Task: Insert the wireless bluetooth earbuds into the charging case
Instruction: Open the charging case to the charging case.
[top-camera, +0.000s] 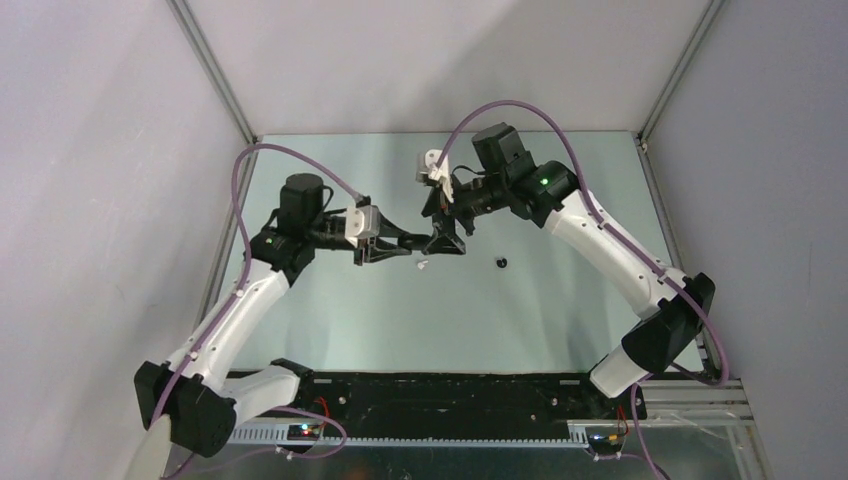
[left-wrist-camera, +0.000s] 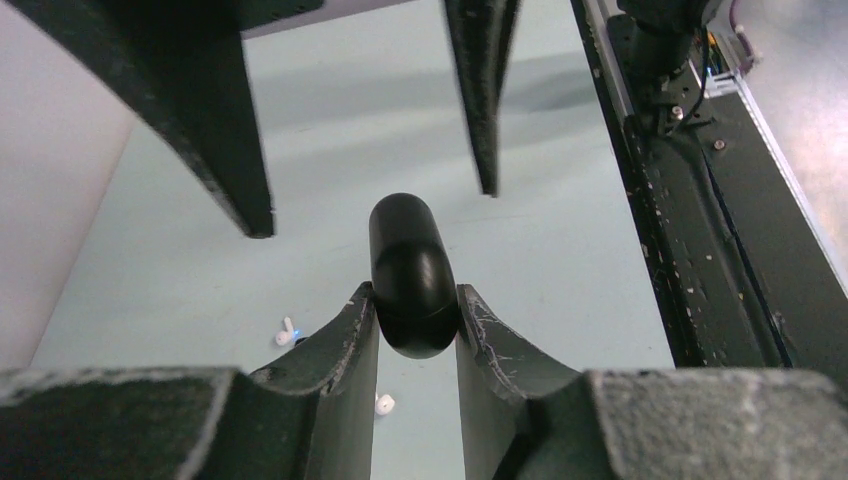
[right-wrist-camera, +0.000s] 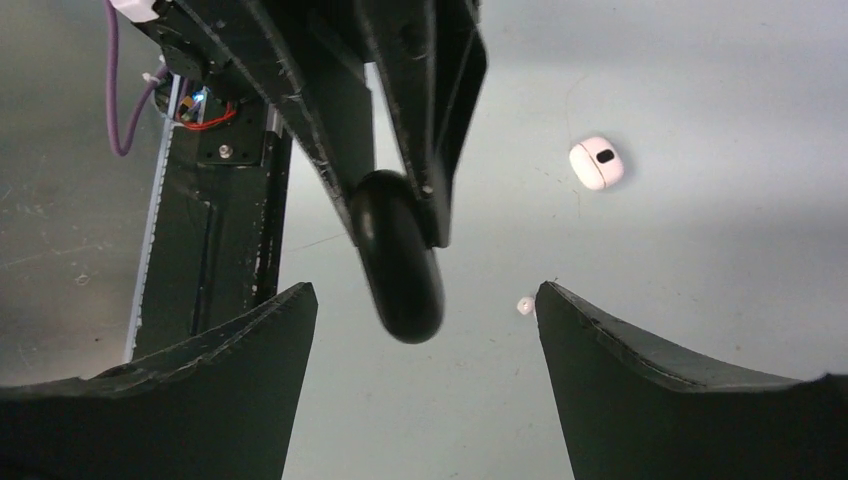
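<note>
Our left jaws are clamped on a black oval object (left-wrist-camera: 405, 250), holding it up off the tabletop (left-wrist-camera: 560, 250). Our right jaws stand wide open with a finger on either side of its free end, and neither finger touches it. Below, one earbud (left-wrist-camera: 287, 335) and the other earbud (left-wrist-camera: 384, 403) lie loose on the tabletop, near each other. The charging case (right-wrist-camera: 597, 163) rests apart from them, dark mark upward.

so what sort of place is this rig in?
Likely a lab test cell: plain grey wall panels in aluminium framing, a pale-green table, and the left arm and right arm bolted to a black base plate.
</note>
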